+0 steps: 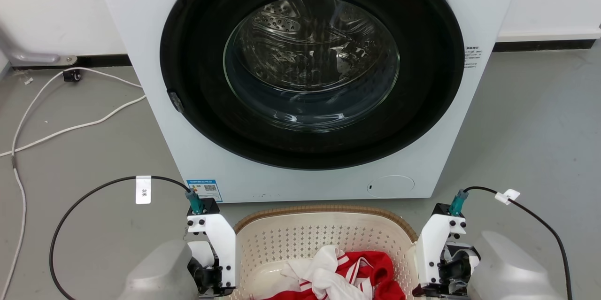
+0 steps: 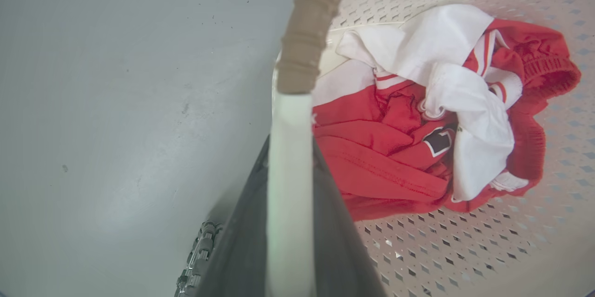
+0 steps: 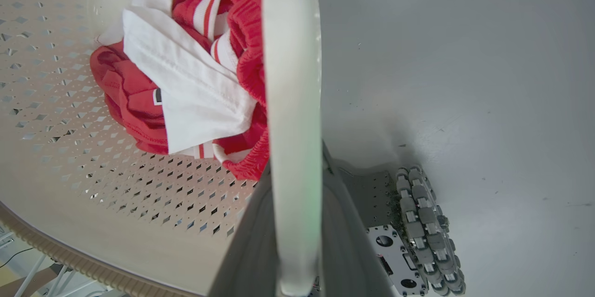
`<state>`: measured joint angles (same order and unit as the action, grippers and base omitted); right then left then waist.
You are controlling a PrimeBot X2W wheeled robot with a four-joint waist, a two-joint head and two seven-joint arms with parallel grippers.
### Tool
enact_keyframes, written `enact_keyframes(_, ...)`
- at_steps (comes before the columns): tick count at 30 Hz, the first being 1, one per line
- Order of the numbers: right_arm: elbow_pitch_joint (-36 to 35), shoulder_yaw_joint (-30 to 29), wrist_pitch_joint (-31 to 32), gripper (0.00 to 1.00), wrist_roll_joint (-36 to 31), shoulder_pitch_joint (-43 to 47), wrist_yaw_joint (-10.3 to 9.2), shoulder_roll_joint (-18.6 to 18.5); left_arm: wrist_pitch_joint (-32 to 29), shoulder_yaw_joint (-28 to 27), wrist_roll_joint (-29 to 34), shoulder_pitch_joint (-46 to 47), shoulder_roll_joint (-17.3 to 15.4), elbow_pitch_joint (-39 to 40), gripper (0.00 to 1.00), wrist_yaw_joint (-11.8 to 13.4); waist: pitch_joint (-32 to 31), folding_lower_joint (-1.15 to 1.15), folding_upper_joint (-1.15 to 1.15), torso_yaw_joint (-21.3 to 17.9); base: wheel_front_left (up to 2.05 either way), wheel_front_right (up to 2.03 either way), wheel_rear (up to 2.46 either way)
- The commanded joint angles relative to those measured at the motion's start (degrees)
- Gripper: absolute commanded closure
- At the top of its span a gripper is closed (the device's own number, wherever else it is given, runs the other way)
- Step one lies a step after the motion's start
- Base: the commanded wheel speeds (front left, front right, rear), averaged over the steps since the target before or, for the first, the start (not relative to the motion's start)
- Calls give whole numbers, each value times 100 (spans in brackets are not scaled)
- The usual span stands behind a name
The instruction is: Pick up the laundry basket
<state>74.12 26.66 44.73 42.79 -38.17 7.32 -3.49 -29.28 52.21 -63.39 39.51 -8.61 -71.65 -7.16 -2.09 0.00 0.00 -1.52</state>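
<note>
The laundry basket [image 1: 324,211], cream-white and perforated with a brown woven-look rim, stands low in the head view, right in front of the washing machine. A crumpled red and white garment [image 1: 347,272] lies inside it. My left gripper [image 1: 219,286] is at the basket's left side. In the left wrist view its dark fingers [image 2: 241,241] are closed on either side of the white side handle [image 2: 289,125]. My right gripper [image 1: 434,283] is at the right side, shut on the other white handle [image 3: 293,78]. I cannot tell whether the basket is off the floor.
The white washing machine [image 1: 141,32], its round glass door shut, stands just behind the basket. White cables [image 1: 70,126] trail over the grey floor at the left. Black cables [image 1: 94,192] loop from both wrists. My base's roller wheel [image 3: 425,227] is under the right handle.
</note>
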Motion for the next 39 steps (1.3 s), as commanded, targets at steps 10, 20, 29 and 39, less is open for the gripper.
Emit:
enact_keyframes(10, -46, -57, 18, 100, 9, 66, 31, 114, 44, 69, -111, 41, 112, 82, 100, -57, -14, 0, 0, 7, 0, 0, 0)
enact_keyframes(20, -46, -63, 22, 100, 28, 57, 31, 115, 52, 132, -153, 60, 112, 74, 100, -57, -6, 0, 0, 8, 0, 0, 0)
enact_keyframes(29, -46, -80, 15, 100, 43, 59, 31, 115, 50, 190, -205, 48, 104, 70, 100, -57, -15, 0, 0, 11, 0, 0, 0)
enact_keyframes(39, -47, -76, 44, 100, -5, 56, 31, 115, 36, 257, -258, 46, 96, 70, 100, -57, -21, 0, 0, 13, 0, 0, 0)
